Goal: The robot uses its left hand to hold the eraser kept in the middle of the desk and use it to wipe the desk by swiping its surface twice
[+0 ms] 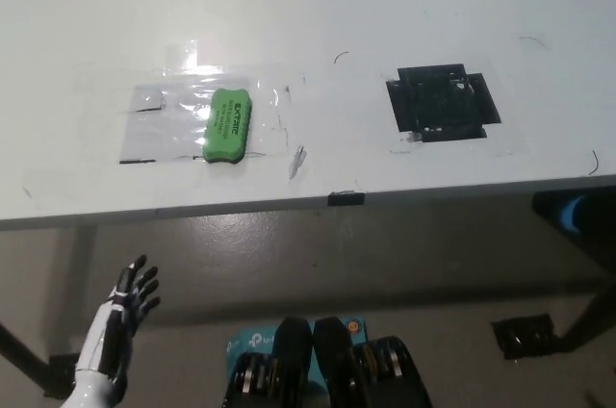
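Left hand [130,297] low at lower left, below the table [308,4] edge, fingers spread wide, holding nothing. Right hand not in view.

Eraser [228,124], green, lies flat on the table left of centre, on a clear taped-down sheet [168,124], well apart from the hand. Black tape patch [444,102] farther right, away from the eraser.

Risks, as judged: hand has to rise past the table edge to reach the eraser; a low approach could knock the edge. Eraser sits on glossy plastic, so a poor grip could push it sliding rather than lift it. Sheet edge looks loose near a small torn flap [297,160]; a swipe could catch and peel it.

Hard to read: small print on the eraser. Left forearm cut off by the frame bottom. Sheet outline faint against the white top.
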